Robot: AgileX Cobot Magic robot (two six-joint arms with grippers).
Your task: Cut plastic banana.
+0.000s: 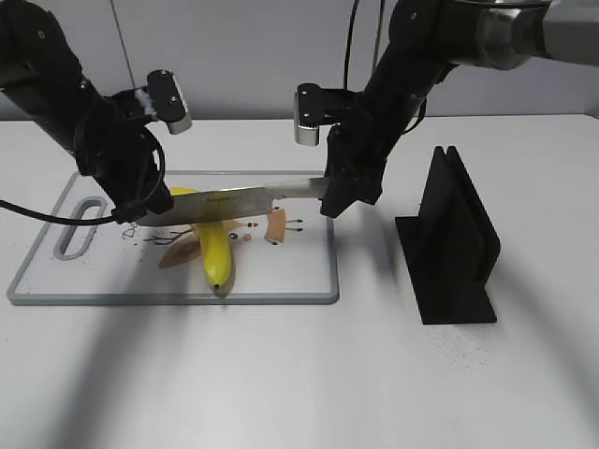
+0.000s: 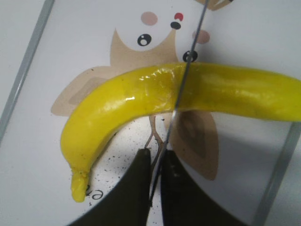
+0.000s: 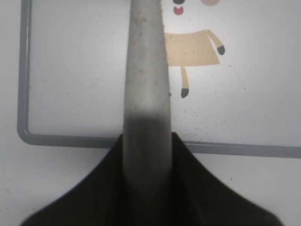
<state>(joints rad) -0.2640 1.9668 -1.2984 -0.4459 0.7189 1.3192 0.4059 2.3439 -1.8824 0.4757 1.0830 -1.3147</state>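
The plastic banana (image 1: pixel 217 254) lies whole on the white cutting board (image 1: pixel 56 281), one end pointing toward the front edge. A long kitchen knife (image 1: pixel 243 201) is held level across it. My right gripper (image 1: pixel 342 192) is shut on the handle end, and my left gripper (image 1: pixel 140 213) is shut on the blade's tip. In the left wrist view the thin blade (image 2: pixel 181 80) runs from between the fingers (image 2: pixel 156 162) across the banana's middle (image 2: pixel 141 94). In the right wrist view the knife (image 3: pixel 146 70) passes between the jaws (image 3: pixel 148 141) over the board's rim (image 3: pixel 23 94).
A black knife block (image 1: pixel 454 243) stands on the table to the right of the board. The board carries a printed cartoon animal (image 2: pixel 155 37) and has a handle slot (image 1: pixel 80 229) at its left end. White table surrounds the board.
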